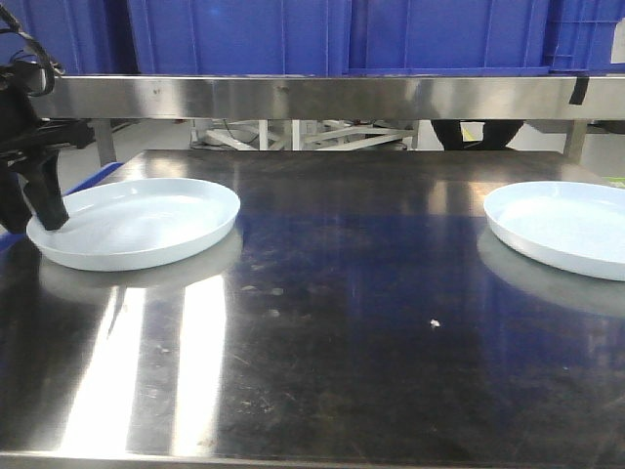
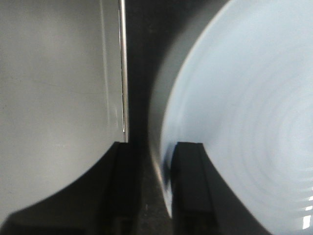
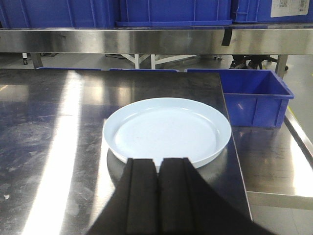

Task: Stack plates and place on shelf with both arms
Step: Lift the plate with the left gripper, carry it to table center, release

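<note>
Exterior front-facing shows two glossy, pale bluish-white plates [image 1: 146,220], low-rimmed.

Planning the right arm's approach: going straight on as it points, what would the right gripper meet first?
Probably the near rim of the plate, directly ahead of the right gripper. Depth is unclear, so it might touch the tabletop just short of it.

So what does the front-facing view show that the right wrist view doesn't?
Only the front-facing view shows the left plate with the left arm's fingers at its rim. Only the right wrist view shows the right arm's fingers, pressed together, and an open blue bin beside the steel tabletop. Both show the right plate lying flat on that tabletop, and the shelf rail.
</note>
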Available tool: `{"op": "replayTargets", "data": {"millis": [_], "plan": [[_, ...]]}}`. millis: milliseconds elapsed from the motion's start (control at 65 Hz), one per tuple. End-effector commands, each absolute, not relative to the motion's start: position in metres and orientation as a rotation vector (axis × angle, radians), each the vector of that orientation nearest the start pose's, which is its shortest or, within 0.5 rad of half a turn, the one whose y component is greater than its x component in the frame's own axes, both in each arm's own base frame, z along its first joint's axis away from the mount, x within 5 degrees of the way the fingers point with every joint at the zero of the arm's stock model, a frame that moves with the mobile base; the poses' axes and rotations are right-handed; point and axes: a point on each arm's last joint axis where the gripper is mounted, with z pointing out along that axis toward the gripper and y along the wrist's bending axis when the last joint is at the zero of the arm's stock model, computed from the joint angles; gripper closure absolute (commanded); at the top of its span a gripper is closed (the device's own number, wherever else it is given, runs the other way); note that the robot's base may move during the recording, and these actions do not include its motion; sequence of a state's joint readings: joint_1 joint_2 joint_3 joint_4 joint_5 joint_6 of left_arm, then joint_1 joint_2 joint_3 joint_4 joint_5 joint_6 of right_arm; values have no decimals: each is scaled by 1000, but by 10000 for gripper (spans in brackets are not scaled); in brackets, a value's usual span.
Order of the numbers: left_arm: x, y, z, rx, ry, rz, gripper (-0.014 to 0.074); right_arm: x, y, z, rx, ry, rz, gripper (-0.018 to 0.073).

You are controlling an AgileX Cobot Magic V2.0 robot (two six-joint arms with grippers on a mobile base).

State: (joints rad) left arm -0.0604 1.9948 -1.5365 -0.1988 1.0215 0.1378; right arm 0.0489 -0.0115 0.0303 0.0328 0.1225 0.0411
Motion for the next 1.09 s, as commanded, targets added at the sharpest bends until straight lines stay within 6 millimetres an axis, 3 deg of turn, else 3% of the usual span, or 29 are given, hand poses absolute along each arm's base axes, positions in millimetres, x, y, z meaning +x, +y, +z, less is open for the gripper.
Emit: {"op": "replayTargets", "data": {"millis": [0, 62, 215, 385, 508, 616, 862, 1077], "plan": [[406, -43, 236, 167, 2869, -267, 478, 55, 3, 201, 11, 1525, 84, 511], [405, -43, 236, 169, 2876, -269, 519, 55, 3, 201, 11, 1525, 84, 511], [405, -44, 244, 180, 2895, -282, 513, 55, 3, 201, 11, 1525, 84, 511], [410, -55, 272, 152, 2846, -457, 513, 55, 3, 201, 11, 1525, 84, 511], [412, -78, 292, 119, 2748, -709, 514, 55, 3, 201, 11, 1525, 84, 511], [412, -108, 299, 159, 2678, -793, 514, 55, 3, 201, 11, 1525, 84, 511], [405, -181, 283, 309, 2631, -820, 514, 55, 3, 201, 11, 1525, 84, 511], [407, -203, 262, 236, 2670, -828, 513, 55, 3, 201, 11, 1525, 84, 511]]}}
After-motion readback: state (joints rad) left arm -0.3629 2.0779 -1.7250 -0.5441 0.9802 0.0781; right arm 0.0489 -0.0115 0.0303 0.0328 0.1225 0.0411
